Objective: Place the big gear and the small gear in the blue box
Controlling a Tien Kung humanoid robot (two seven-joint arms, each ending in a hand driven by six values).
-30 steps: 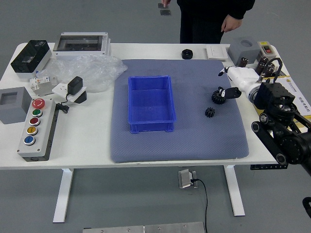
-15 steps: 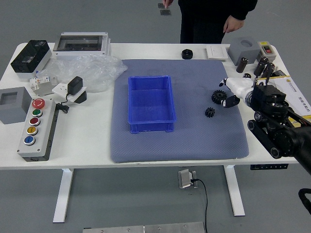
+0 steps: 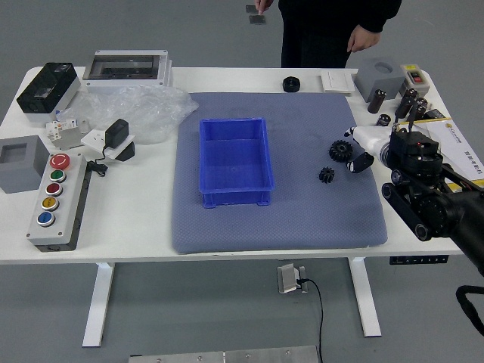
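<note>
Over the mat's right edge is my right hand [image 3: 358,147], its fingers spread and holding nothing. The big gear [image 3: 341,151], black and toothed, lies on the mat just left of the fingertips; whether they touch it I cannot tell. A smaller black gear [image 3: 327,175] lies a little nearer the table's front, to the left. The blue box [image 3: 234,160] sits on the left part of the mat with nothing visible inside. My left arm is out of the picture.
On the left are a button panel [image 3: 59,200], grey blocks and plastic wrap [image 3: 144,113]. A black round part [image 3: 291,84] lies behind the mat [image 3: 276,227]. Dark cylinders and a yellow-edged sheet [image 3: 458,151] are near my right arm. A person stands behind the table, hands off the objects.
My right hand has come down beside the big gear, and its thumb and fingertips have shifted toward the table's front. The gears and box have not moved.
</note>
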